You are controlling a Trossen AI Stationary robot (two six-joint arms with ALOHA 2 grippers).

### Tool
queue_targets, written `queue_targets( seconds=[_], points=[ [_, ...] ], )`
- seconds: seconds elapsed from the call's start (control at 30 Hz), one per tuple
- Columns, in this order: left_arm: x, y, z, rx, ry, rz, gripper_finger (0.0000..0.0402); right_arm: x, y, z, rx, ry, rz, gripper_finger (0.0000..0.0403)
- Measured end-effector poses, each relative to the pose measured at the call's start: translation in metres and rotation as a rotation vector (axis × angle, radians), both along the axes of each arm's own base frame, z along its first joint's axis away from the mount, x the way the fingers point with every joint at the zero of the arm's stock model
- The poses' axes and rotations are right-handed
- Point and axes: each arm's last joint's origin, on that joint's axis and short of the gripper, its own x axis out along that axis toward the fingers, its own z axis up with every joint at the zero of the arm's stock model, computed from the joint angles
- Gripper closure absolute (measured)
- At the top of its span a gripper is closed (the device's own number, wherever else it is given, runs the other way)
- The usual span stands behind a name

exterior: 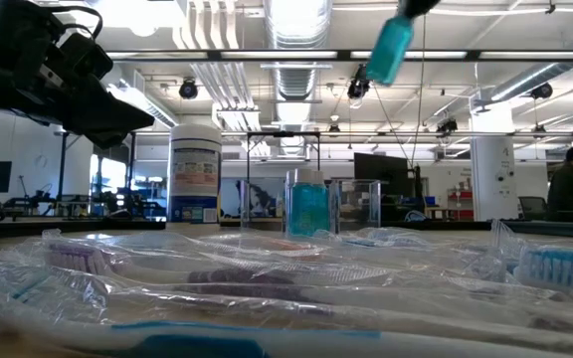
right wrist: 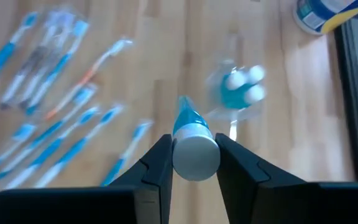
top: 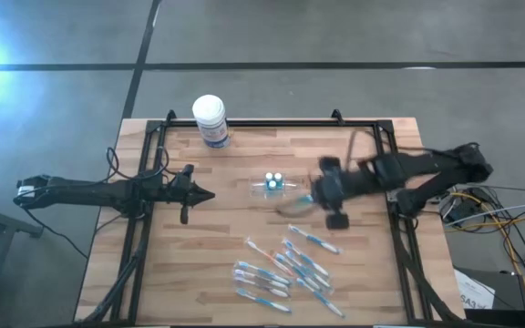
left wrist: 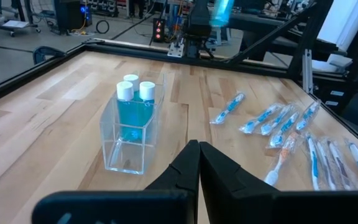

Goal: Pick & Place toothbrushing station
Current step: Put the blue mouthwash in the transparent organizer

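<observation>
High view: right gripper (top: 328,193) blurred over table (top: 372,264) middle, beside clear cup (top: 272,185); toothbrushes (top: 285,269) scattered near the front edge; white-lidded tub (top: 210,119) at the back. Left gripper (top: 203,194) parked left of cup.

Low view: wrapped toothbrushes in foreground, cup (exterior: 309,207) behind.

Left wrist: fingers (left wrist: 219,171) pressed together; 3 white-capped pieces (left wrist: 133,91) inside cup.

Right wrist: clamped on white-capped blue tube (right wrist: 193,142), above cup.

Clear plastic cup (left wrist: 131,134) upright at mid-table, three white-capped blue tubes (left wrist: 135,93) standing inside. Fourth tube (right wrist: 193,142), blue with white cap, held in the air. Wrapped blue-and-white toothbrushes (top: 281,269) lie scattered flat, near the table's front edge, apart from cup.
</observation>
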Motion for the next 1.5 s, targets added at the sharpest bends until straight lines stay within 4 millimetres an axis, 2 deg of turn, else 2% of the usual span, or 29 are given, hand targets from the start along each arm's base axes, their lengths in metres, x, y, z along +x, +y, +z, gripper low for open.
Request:
queue_targets(
  seconds=[0.17,0.3,0.57,0.8,1.07,1.5],
  points=[
    [0.000,0.000,0.000,0.022,0.000,-0.002,0.0388,0.034,-0.042,0.001,0.006,0.027,0.088,0.0315],
    [0.000,0.000,0.000,0.048,0.001,-0.003,0.0388,0.062,-0.066,-0.009,0.014,0.086,0.194,0.0315],
    [0.000,0.000,0.000,0.066,0.001,-0.005,0.0388,0.103,-0.090,-0.034,0.019,0.261,0.317,0.0315],
    [0.000,0.000,0.000,0.090,0.002,-0.008,0.0388,0.125,-0.107,-0.046,0.012,0.330,0.350,0.0315],
    [0.000,0.000,0.000,0.090,0.002,-0.008,0.0388,0.136,-0.116,-0.058,0.018,0.378,0.362,0.0315],
    [0.000,0.000,0.000,0.090,0.003,-0.008,0.0388,0.138,-0.118,-0.070,0.009,0.376,0.354,0.0315]
  ],
)
